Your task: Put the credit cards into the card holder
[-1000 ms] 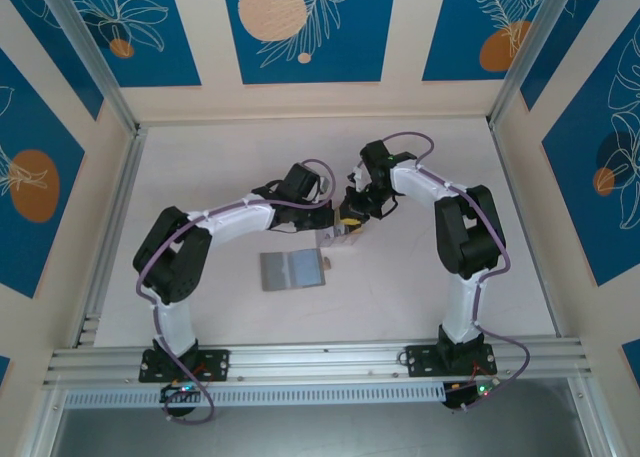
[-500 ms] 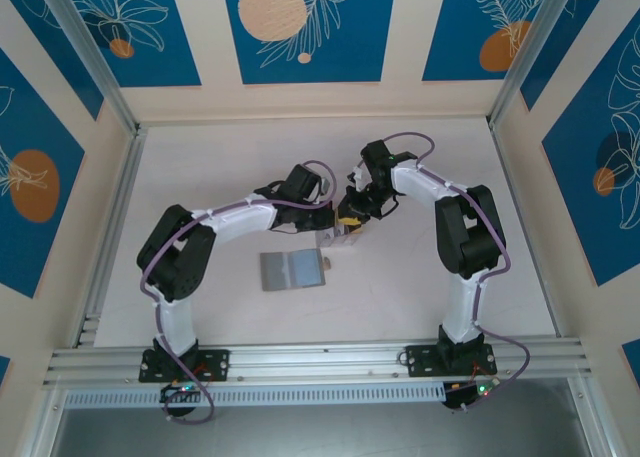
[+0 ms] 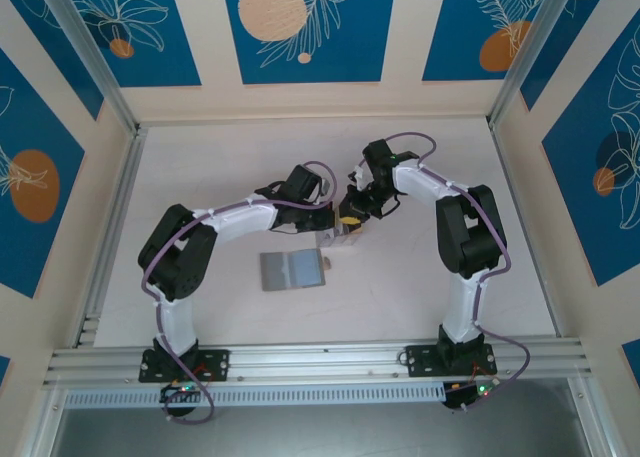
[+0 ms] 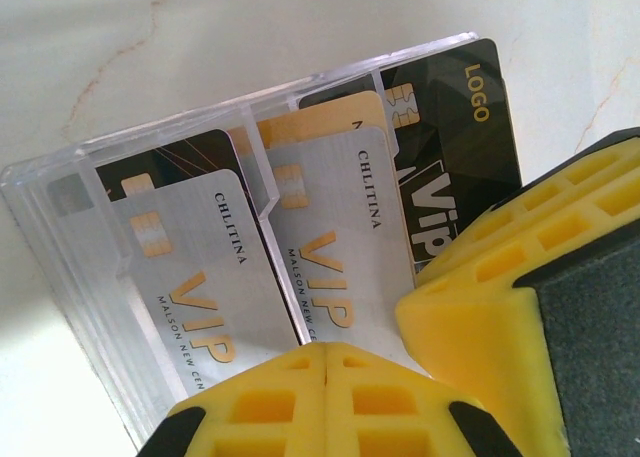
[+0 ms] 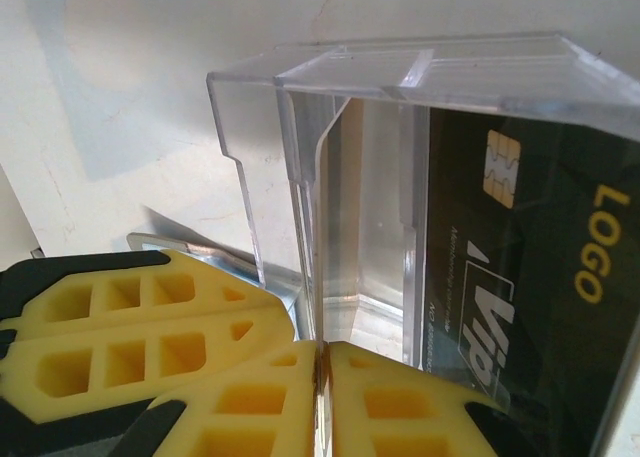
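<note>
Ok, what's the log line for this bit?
left gripper: shut on clear case | right gripper: shut on its edge | credit cards: in clear case | card holder: on table

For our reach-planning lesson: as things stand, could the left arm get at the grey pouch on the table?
Probably not yet. The grey pouch lies uncovered nearby, but the left hand is shut on the clear case of cards and would likely need freeing first.

L pincer [image 3: 327, 229], R pincer [image 3: 351, 215], clear box [image 5: 340, 72] jam centre; far table [image 3: 220, 157] open.
</note>
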Controlling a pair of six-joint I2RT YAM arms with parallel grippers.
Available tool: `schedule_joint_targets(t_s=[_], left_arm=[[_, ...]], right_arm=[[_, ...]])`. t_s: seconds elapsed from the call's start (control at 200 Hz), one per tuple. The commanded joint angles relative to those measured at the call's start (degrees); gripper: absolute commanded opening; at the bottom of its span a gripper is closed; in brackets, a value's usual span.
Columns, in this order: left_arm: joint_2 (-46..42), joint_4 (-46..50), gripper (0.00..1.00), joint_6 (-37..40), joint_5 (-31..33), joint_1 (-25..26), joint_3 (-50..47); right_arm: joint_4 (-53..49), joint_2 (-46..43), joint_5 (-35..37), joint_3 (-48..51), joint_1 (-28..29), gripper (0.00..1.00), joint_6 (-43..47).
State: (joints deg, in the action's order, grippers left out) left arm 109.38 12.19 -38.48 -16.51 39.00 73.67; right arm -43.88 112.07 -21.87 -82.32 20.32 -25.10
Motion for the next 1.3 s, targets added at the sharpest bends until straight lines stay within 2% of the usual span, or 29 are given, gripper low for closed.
schedule_joint_targets(t_s=[0.0,0.42,0.61,1.29], left_arm=[[0.15,-0.48,0.00,0.14,-0.80,-0.12,0.96],[0.43,-0.41,0.00,0.09,-1.03,-0.12,1.44],[-0.20,-0.83,0.00,-0.96,-2.10,-0.23,2.82],[4.89,-4.26,0.00,-3.27,-3.95,-0.07,4.54]], right_arm=[[0.05,-1.75,-2.69,0.66,-0.28,0.13,-0.47],[0.20,-2.35,-3.55,1.03,-0.27,0.12,-0.56],[0.05,-2.04,-2.01,1.29,-0.67,0.00,-0.73],[-1.44,-5.11,-0.01,2.61,-1.68,0.00,-0.43]])
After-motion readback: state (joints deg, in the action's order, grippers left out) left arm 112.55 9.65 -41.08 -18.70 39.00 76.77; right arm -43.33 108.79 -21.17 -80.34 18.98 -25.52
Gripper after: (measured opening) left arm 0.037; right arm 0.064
